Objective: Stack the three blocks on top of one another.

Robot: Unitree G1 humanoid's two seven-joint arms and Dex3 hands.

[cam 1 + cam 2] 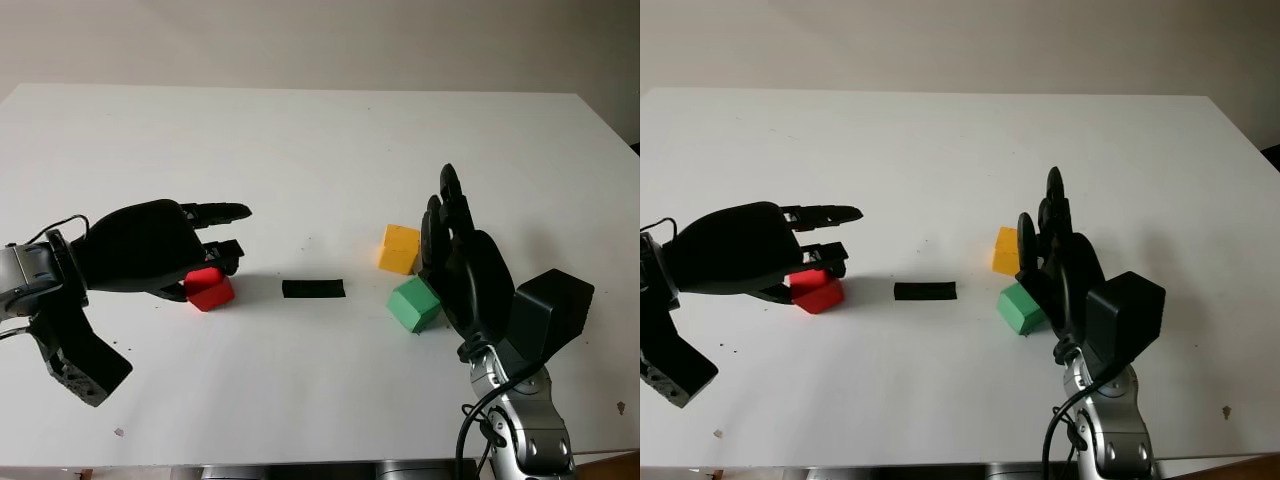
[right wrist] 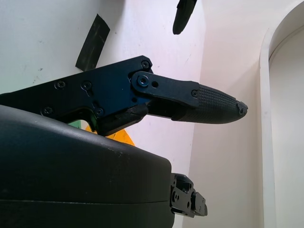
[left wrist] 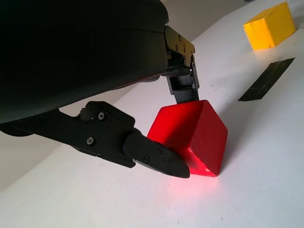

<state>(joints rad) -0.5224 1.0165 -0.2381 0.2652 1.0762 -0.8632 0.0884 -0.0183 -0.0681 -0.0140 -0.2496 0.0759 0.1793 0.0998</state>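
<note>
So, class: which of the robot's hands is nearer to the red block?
Left. The left hand is right at the red block, fingers on either side of it. The right hand stands across the table, beside the green block.

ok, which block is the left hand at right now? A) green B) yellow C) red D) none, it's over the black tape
C: the left hand has its fingers around the red block on the table, while the yellow block and green block sit across the black tape strip, by the open right hand.
</note>
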